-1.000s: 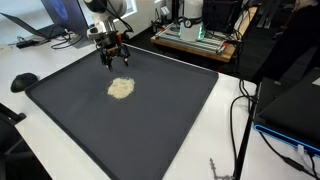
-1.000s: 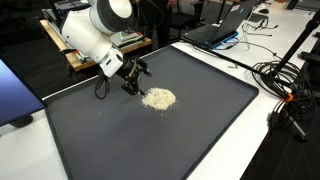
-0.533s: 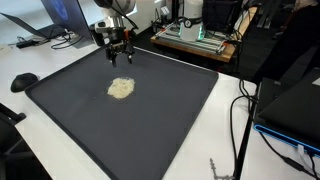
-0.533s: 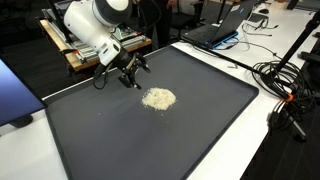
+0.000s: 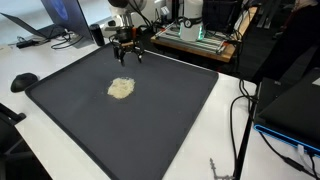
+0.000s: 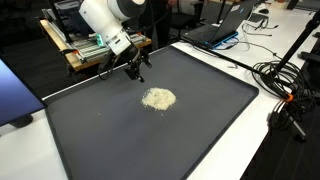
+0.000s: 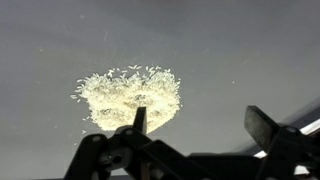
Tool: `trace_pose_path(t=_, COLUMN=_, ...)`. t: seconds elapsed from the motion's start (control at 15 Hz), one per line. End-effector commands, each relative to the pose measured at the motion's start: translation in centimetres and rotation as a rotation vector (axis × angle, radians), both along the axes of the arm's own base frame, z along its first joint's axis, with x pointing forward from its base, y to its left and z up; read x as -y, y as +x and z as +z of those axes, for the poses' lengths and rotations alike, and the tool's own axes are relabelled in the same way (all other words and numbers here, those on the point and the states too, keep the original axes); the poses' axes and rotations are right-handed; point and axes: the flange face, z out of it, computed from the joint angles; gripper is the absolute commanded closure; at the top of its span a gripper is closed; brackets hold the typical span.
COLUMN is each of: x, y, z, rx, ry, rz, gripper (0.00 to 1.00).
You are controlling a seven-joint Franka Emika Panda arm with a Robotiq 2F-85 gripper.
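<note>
well, the claw [image 5: 127, 57] hangs with its jaws spread wide and nothing between them, over the dark mat [image 5: 150, 130] near its far edge. the small heap of pale grains [image 5: 121, 88] lies on the mat below and ahead of it, apart from both fingers [image 7: 140, 120]. it looks loose, light and quick to scatter; with no firm spot to pinch, scooping low at its base seems best

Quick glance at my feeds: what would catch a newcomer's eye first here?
A pale heap of grains stands out, lying alone on the dark mat. The end effector hangs open above the mat near its edge, apart from the heap.
</note>
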Motion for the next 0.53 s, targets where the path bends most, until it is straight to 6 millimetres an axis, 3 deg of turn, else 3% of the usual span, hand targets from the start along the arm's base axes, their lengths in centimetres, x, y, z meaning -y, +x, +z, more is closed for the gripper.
trace_pose_path(t=0.0, x=-1.2, y=-1.2, z=0.9, rx=-0.064, ry=-0.119, rz=0.039, gripper=0.0)
trace_pose_path(t=0.47, x=-3.7, y=-2.6, z=-0.3, rx=-0.193, ry=-0.423, rz=0.143, gripper=0.0)
